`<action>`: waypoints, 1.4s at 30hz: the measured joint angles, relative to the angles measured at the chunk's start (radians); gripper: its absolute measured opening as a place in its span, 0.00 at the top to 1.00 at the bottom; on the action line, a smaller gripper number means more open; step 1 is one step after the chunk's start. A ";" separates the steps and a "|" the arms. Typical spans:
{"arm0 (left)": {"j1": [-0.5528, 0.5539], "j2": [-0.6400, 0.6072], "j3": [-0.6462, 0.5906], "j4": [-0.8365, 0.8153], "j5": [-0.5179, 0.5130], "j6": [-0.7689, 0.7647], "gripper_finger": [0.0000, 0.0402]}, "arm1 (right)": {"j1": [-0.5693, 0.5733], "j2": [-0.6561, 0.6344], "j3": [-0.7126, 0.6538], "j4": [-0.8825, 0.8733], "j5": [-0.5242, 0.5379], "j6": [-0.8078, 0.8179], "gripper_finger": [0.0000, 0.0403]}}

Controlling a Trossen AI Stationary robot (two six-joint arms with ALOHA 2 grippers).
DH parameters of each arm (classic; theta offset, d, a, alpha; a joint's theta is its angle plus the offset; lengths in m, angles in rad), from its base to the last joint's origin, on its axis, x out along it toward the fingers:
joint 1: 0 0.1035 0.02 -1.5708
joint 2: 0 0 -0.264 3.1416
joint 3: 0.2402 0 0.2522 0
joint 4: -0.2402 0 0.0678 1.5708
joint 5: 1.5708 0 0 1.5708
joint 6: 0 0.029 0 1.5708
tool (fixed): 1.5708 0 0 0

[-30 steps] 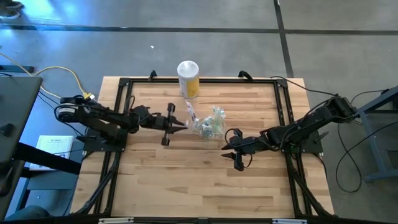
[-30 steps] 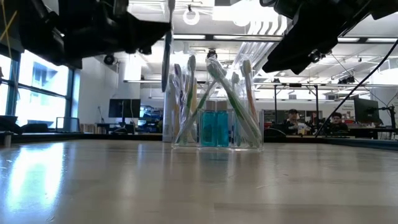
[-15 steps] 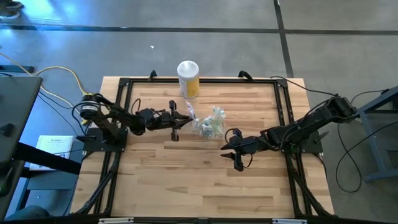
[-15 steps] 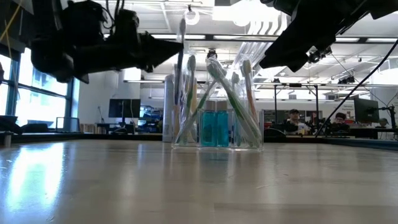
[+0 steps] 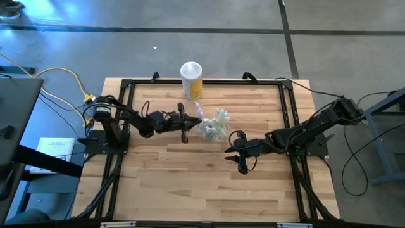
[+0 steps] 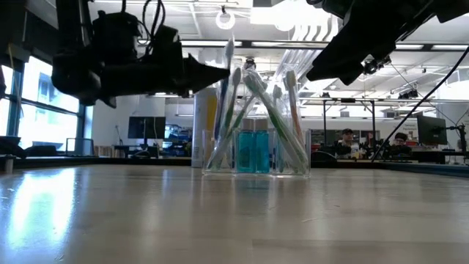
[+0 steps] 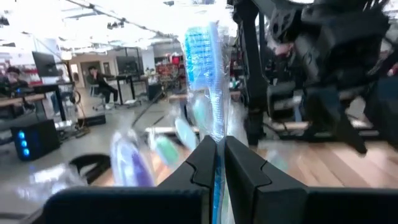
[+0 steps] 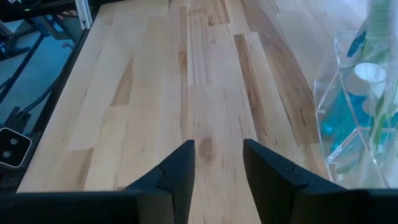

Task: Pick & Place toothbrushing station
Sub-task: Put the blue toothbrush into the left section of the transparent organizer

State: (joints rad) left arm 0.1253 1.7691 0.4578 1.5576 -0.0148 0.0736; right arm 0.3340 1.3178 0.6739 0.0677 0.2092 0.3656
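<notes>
High view: your left gripper (image 5: 185, 125) sits just left of the clear holder (image 5: 214, 126), near the middle of the worktop (image 5: 209, 183), a bit toward the far edge. The yellow canister (image 5: 192, 80) stands at the far edge. Your right gripper (image 5: 240, 152) waits near the holder, on the near-right side. Since the earlier frames the left arm has swung right, from already close beside the holder to slightly nearer and lower; the right arm hasn't moved.

Low view: the held toothbrush (image 6: 229, 66) stands upright over the holder's left end, among brushes already leaning inside. Risk: push further sideways and you knock those brushes or shove the light holder. A second ago the brush hung clear to the left.

Left wrist view: jaws pressed tight on the blue-bristled toothbrush's handle, clear wrap around it. Slick wrap may let it twist or slip on release, so it could miss the slot.

Right wrist view: jaws partly spread, nothing between them, bare wood below, with the holder off to one side. Risk: lifting this arm could clip the holder wall.
</notes>
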 joint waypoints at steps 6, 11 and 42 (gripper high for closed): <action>0.000 0.065 0.000 0.006 -0.009 -0.025 0.96 | 0.000 0.000 0.000 -0.003 -0.002 0.003 0.68; 0.000 0.109 0.000 0.007 -0.026 -0.056 0.96 | 0.010 0.000 0.000 -0.003 0.000 0.004 0.68; -0.002 0.126 -0.001 -0.003 0.053 -0.015 0.63 | 0.013 0.000 0.000 -0.005 -0.007 0.008 0.68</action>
State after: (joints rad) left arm 0.1234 1.8950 0.4570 1.5542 0.0383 0.0586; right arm 0.3471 1.3178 0.6739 0.0623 0.2023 0.3738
